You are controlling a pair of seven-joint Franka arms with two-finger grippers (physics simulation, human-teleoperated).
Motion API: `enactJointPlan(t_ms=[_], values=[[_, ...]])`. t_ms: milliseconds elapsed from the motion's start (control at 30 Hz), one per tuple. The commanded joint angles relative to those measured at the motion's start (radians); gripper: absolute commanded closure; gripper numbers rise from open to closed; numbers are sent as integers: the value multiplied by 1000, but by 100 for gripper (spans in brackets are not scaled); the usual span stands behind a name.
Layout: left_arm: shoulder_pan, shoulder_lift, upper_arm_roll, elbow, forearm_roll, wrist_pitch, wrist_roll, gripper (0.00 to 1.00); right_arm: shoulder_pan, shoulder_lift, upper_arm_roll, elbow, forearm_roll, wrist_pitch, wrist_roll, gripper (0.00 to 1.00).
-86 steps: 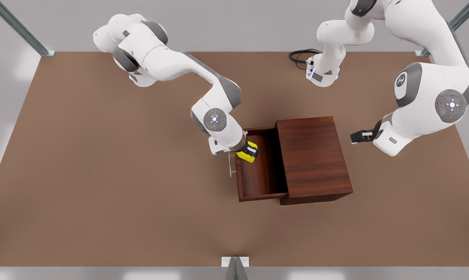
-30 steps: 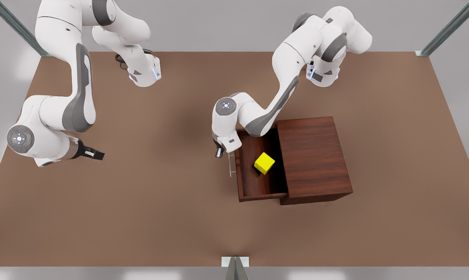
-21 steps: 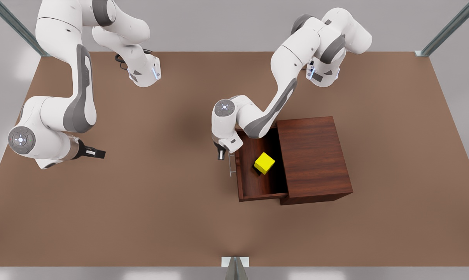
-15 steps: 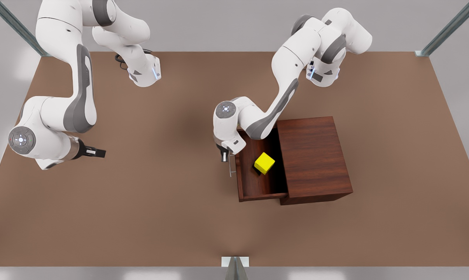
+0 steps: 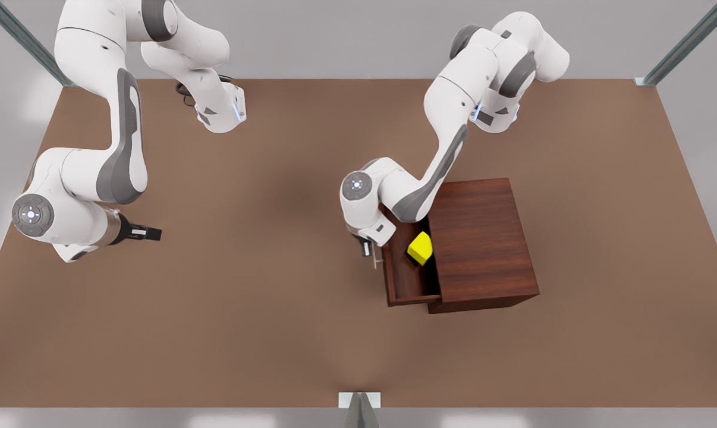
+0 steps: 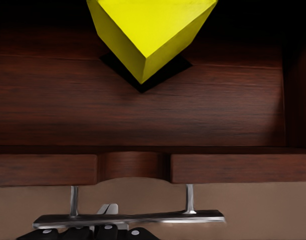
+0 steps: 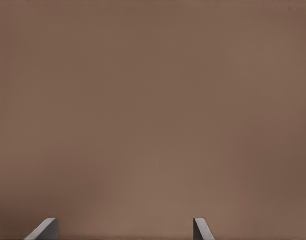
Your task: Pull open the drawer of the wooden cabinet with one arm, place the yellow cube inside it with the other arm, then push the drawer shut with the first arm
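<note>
Half a second ago the dark reddish-brown wooden drawer (image 5: 407,278) stood much further out; now it has slid partway into the boxy dark wood-grained cabinet (image 5: 480,241), which sits right of centre in the front view. The small bright yellow cube (image 5: 421,248) rides inside the drawer, close to the cabinet's edge and apparently about to pass under it.

In the front view the left gripper (image 5: 367,247) presses against the slim silver bar handle (image 6: 128,218) from the outside, at the drawer's left face. The left wrist view shows its fingertips (image 6: 108,209) drawn close together behind the bar, holding nothing. That narrow, closed form suits a push, since the fingers act as one blunt end. The cube lies beyond the drawer front from this gripper, resting corner-on toward the camera on the drawer floor, well apart from the fingers.

At the front view's middle left, the right gripper (image 5: 145,233) waits over the bare brown table (image 5: 245,333), fingers spread wide and empty, clear of the drawer's path.
</note>
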Motion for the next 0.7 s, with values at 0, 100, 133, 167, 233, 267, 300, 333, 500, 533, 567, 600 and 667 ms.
enactJointPlan(t_ms=[0,100,133,167,233,267,300,333,500,533,567,600,667], values=[[3,-6,3,1,1,-94,33,100,1,-1,0,1,0,-1,-44,0],[16,-15,9,1,1,-116,58,100,-1,-1,0,1,1,-1,-44,0],[23,-20,12,1,-1,-140,73,100,-1,-1,0,1,1,-1,-44,0],[30,-26,12,1,-1,-146,81,100,-1,-1,0,1,0,-1,-46,0],[45,-32,12,1,-1,-159,107,100,-1,-1,0,1,1,-1,-44,0],[50,-34,12,1,-1,-159,118,100,-1,-1,0,1,1,-1,-46,0],[59,-35,12,3,-1,-186,132,100,-1,-1,0,1,1,-1,-44,0],[60,-37,12,1,-1,-188,139,100,-1,-1,0,1,1,-1,-46,0],[80,-37,14,1,1,-202,172,100,-2,-1,-3,1,0,-1,-47,0],[83,-38,15,1,1,-202,175,100,-2,-1,-3,1,0,-1,-46,0],[91,-42,15,1,-1,-229,196,100,-1,-1,-3,1,1,-1,-46,0],[97,-48,15,1,-1,-232,202,100,-2,-1,-3,1,1,-1,-47,0],[108,-52,15,1,-1,-245,228,100,-1,-1,-2,1,1,-1,-44,0]])
